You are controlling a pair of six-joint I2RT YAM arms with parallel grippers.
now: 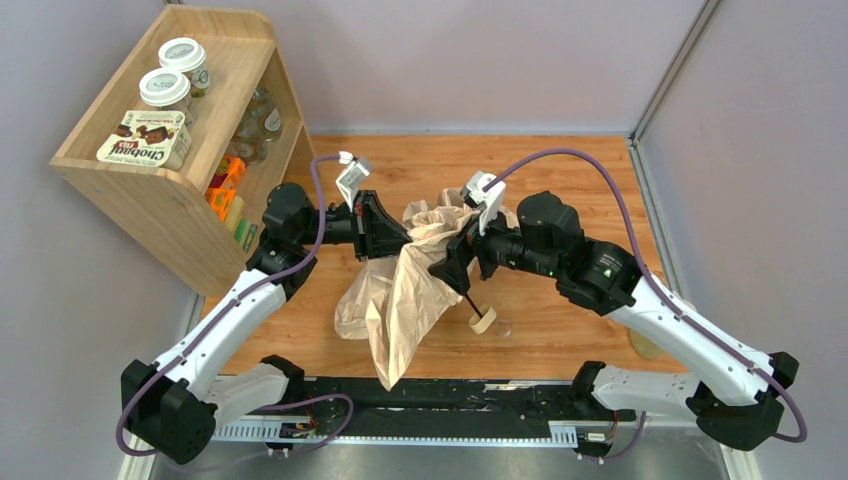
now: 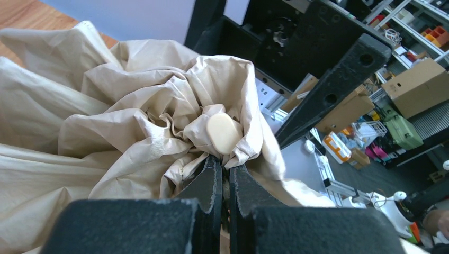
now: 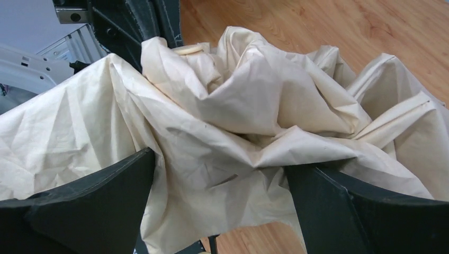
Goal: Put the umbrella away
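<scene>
1. Seen from above, two robot arms reach in from the near edge of a wooden bench [image 1: 580,170] and meet over its middle.
2. Between them is the umbrella [image 1: 400,290], its pale beige canopy [image 1: 385,310] loose and crumpled. It is bunched high at the two hands and drapes down toward the near edge of the bench.
3. The left hand [image 1: 392,232] is closed tight, its two black fingers [image 2: 209,185] almost touching. They pinch a fold of fabric at the gathered top of the canopy.
4. In the left wrist view, a small oval cream cap [image 2: 223,132] sits in the folds just above those fingertips.
5. The right hand [image 1: 452,258] is spread wide open. Its fingers [image 3: 90,206] stand on either side of a thick bundle of canopy fabric without clamping it.
6. Below the right hand, the thin black shaft [image 1: 465,297] slants down to a small cream handle [image 1: 483,320] near the bench surface. The views do not show whether the handle touches the bench.
7. At the far left stands a wooden shelf unit [image 1: 130,190], well apart from the umbrella. On its top are two white-lidded jars [image 1: 165,88] and a Chobani box [image 1: 145,138].
</scene>
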